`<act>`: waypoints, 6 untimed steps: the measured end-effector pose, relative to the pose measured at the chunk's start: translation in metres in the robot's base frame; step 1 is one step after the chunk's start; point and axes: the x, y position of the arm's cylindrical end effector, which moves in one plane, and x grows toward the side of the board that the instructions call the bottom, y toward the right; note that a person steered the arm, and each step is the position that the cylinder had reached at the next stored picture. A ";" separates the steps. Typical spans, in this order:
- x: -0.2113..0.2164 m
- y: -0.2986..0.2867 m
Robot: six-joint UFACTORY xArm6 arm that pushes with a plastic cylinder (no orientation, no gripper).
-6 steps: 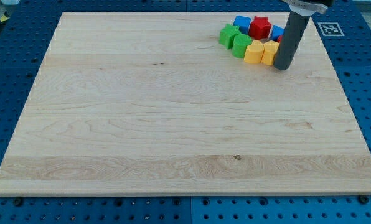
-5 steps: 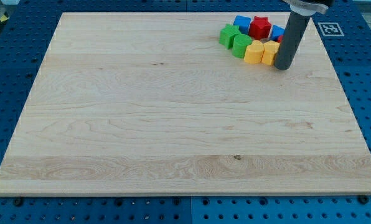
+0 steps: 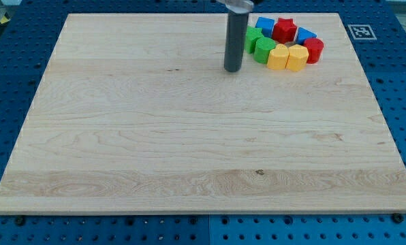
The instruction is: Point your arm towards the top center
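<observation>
My rod stands upright near the view's top centre, and my tip rests on the wooden board. It is just left of a cluster of blocks at the top right. The cluster holds two green blocks, two yellow blocks, a red star-like block, a red cylinder and two blue blocks. The rod partly hides the left green block. My tip touches no block that I can see.
The board lies on a blue pegboard table. A black-and-white marker tag sits off the board's top right corner.
My tip has moved left, from the right side of the block cluster to its left side. The red cylinder and second blue block, partly hidden before, now show fully. The blocks have not moved.
</observation>
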 end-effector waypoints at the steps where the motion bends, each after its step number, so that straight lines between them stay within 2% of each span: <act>1: -0.037 -0.007; 3: -0.103 -0.018; 5: -0.112 -0.020; 6: -0.136 -0.025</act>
